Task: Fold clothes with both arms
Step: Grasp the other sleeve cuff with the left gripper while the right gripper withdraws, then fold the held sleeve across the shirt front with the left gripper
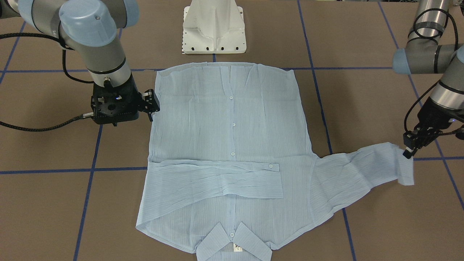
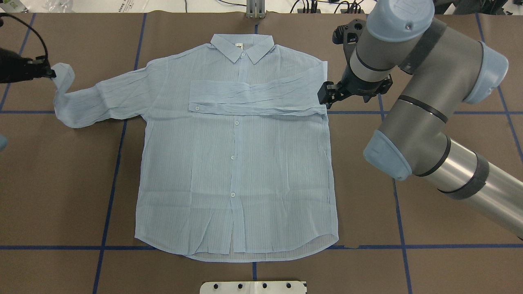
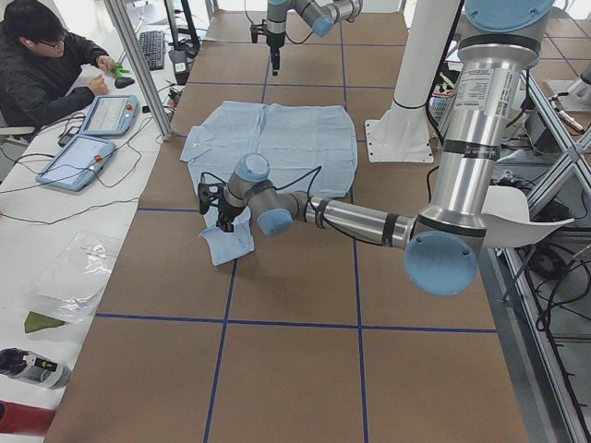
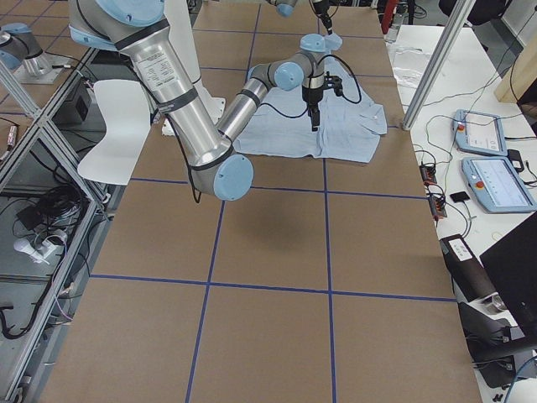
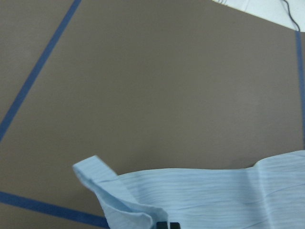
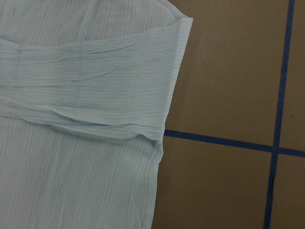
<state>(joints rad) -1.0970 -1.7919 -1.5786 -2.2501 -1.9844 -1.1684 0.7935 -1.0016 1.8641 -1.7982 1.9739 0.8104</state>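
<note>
Brown table (image 2: 61, 183), shirt (image 2: 237, 163); seated person (image 3: 42, 65) only in left view

Crinkly thin cloth shirt (image 2: 237, 163), matt brown table (image 2: 408, 269), smooth grey metal right arm (image 2: 416, 118)

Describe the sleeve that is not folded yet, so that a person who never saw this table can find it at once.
On the brown table lies a pale blue shirt, front up. Its unfolded sleeve stretches sideways off the body toward the left hand, which pinches its raised cuff. The other sleeve lies flat across the chest.
</note>
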